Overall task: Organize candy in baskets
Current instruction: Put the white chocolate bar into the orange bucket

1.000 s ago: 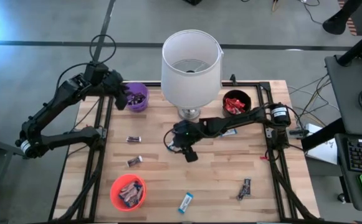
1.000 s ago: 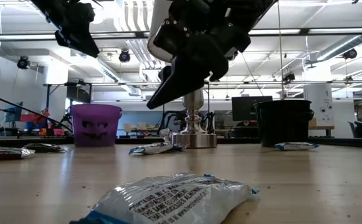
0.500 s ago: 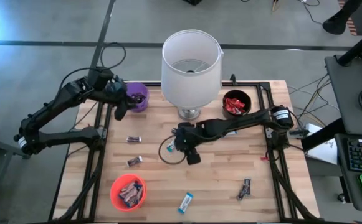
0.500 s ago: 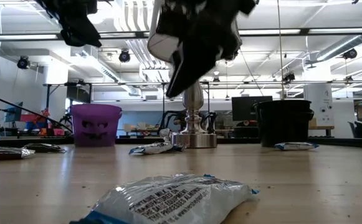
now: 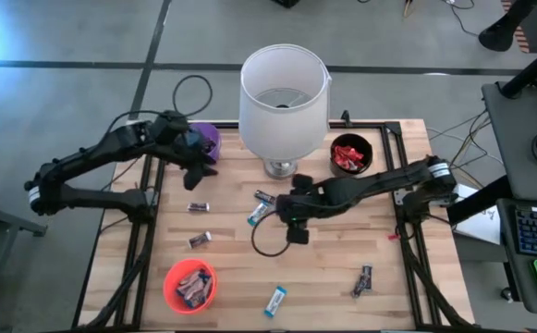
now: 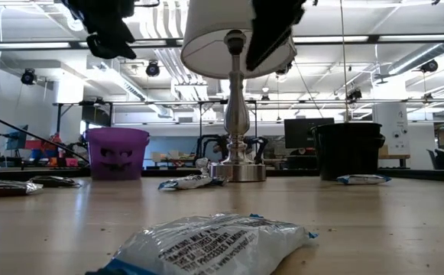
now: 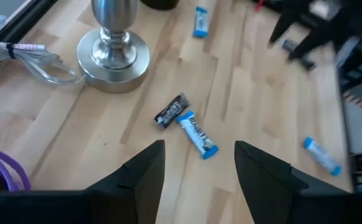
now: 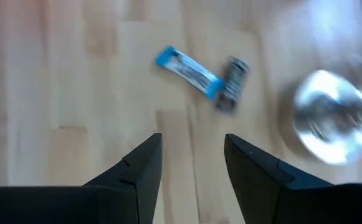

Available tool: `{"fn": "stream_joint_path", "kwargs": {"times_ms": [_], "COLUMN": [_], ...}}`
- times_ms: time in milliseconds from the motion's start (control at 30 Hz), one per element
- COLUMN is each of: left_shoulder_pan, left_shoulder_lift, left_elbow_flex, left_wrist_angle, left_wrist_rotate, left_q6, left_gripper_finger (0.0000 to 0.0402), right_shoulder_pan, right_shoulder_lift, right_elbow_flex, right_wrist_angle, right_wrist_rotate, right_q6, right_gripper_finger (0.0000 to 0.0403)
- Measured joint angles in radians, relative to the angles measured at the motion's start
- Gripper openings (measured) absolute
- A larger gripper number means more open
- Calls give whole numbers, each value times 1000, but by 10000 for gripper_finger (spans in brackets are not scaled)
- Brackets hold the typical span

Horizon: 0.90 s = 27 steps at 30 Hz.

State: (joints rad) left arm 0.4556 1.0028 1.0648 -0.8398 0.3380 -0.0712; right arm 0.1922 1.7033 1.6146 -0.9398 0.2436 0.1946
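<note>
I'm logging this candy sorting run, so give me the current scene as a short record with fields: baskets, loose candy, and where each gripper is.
purple basket: back left of the table, partly under the left arm
black basket: back right, red candy inside
orange basket: front left, dark and red candy inside
lamp: back centre
loose candy: blue-and-white bar touching dark bar near the lamp base; others scattered on the table
left gripper: open, empty, beside the purple basket
right gripper: open, empty, above mid table
</note>
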Motion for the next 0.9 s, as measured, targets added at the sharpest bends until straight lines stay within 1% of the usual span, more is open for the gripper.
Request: {"fn": "stream_joint_path", "kwargs": {"times_ms": [133, 267, 433, 533, 667, 833, 900], "left_shoulder_pan": [-66, -118, -174, -214, -282, -347, -368], "left_shoulder_lift": [68, 135, 221, 257, 270, 232, 206], "left_elbow_flex": [-1, -1, -1, -1, -12, -52, -78], "left_wrist_angle": [29, 70, 135, 127, 125, 126, 131], "left_wrist_rotate": [-93, -168, -183, -183, -194, -279, -293], "left_q6": [8, -18, -65, -71, -91, -129, -139], "left_gripper_finger": [173, 173, 172, 172, 172, 172, 172], "right_shoulder_pan": [24, 53, 86, 99, 105, 111, 112], "right_shoulder_lift": [-56, -105, -142, -154, -155, -152, -148], "right_elbow_flex": [0, 0, 0, 0, 0, 0, 0], "right_wrist_angle": [-82, -125, -186, -228, -266, -269, -269], "right_wrist_rotate": [69, 101, 146, 162, 169, 169, 169], "right_q6": [154, 262, 339, 373, 393, 392, 392], "right_gripper_finger": [164, 164, 164, 164, 164, 164, 164]}}
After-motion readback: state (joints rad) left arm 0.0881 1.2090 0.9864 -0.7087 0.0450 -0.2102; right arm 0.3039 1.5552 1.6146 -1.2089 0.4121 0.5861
